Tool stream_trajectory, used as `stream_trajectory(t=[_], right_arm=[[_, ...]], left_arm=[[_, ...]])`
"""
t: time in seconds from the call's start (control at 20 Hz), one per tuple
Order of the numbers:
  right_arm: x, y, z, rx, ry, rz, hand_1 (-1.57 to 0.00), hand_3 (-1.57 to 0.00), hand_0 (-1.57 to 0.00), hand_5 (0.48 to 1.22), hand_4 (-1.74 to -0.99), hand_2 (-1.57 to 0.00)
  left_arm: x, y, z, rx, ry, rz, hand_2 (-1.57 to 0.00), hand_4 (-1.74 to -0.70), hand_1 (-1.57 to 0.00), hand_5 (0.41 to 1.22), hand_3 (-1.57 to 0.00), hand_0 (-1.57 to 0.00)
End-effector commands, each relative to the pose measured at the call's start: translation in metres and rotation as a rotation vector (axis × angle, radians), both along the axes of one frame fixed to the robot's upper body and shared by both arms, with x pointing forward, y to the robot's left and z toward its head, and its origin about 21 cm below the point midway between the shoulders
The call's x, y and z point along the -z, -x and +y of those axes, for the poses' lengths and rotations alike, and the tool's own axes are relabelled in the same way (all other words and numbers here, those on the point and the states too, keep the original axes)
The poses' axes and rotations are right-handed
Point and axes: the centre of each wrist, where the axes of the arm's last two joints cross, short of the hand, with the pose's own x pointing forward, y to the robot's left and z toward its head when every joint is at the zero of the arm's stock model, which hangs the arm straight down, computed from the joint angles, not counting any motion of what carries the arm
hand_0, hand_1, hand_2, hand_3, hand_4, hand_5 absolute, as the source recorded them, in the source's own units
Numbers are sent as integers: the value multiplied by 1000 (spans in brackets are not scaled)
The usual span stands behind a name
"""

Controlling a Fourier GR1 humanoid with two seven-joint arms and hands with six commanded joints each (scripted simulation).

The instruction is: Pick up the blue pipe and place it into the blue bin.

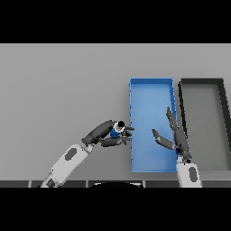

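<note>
Blue pipe (115, 131), short and dark-capped: clasped in your left hand (109, 135) | just beside open blue rectangular bin (151, 88), not yet inside | right hand (173, 133) relaxed, empty, over bin

Bare sorting bench (grey table (58, 90), bins (151, 81))

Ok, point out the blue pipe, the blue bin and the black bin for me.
blue pipe (115, 132): head view, on its blue body between the left hand's fingers.
blue bin (151, 81): head view, on its far rim.
black bin (201, 81): head view, on its far rim.

Blue pipe (115, 132), blue bin (151, 135), black bin (223, 97)
</note>
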Motion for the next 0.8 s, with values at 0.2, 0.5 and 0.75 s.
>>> stream_trajectory(t=[0.2,0.5,0.75], right_arm=[[-39,-11,-6,-197,-136,-43,1,1,1,573,-1203,1],[-109,-18,8,-519,-40,-80,1,1,1,520,-1286,1],[-143,-27,38,-706,22,-95,1,1,1,522,-1295,1]], left_arm=[[-6,-2,3,18,10,-15,-1571,-1731,-1571,1221,-1440,-1571],[-3,-1,0,10,-15,-2,-1571,-1731,-1571,1221,-1439,-1571],[-4,-5,-3,3,-22,-19,-1571,-1732,-1571,1221,-1436,-1571]])
